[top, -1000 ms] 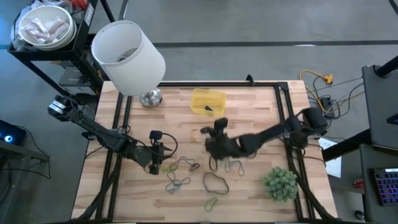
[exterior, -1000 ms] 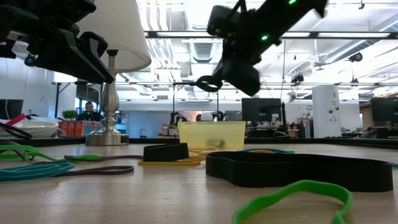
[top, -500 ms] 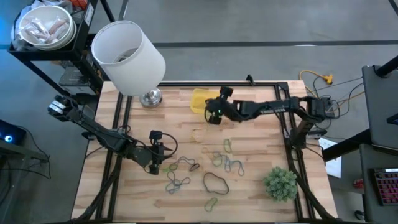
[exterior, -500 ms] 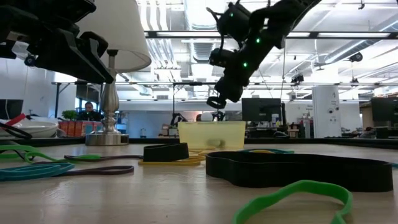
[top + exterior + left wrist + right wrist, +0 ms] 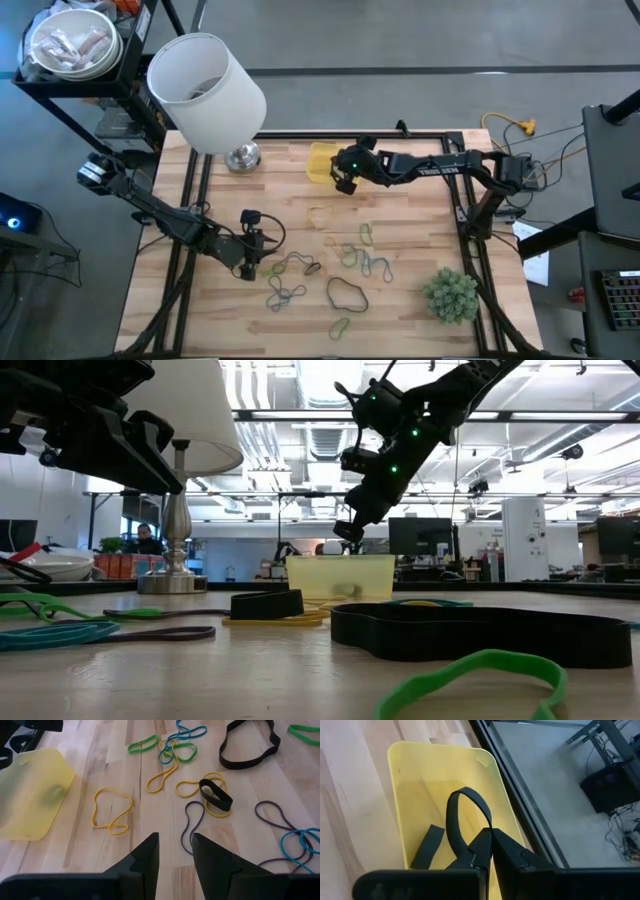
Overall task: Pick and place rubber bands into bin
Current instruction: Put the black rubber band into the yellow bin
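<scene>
R gripper (image 5: 491, 851) pinching black band (image 5: 465, 815) over bin (image 5: 415, 775) | floppy, light, grab mid-loop | L gripper (image 5: 175, 855) idle, fingers apart

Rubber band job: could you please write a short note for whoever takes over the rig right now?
Right gripper: above the yellow bin, fingers shut on a black rubber band.
Left gripper: fingers open, well above the table near loose bands, holding nothing.
Done: another black band already lies in the bin.
Left: release the held band, then collect the many still on the wood, such as the yellow loop and the large black band.
</scene>
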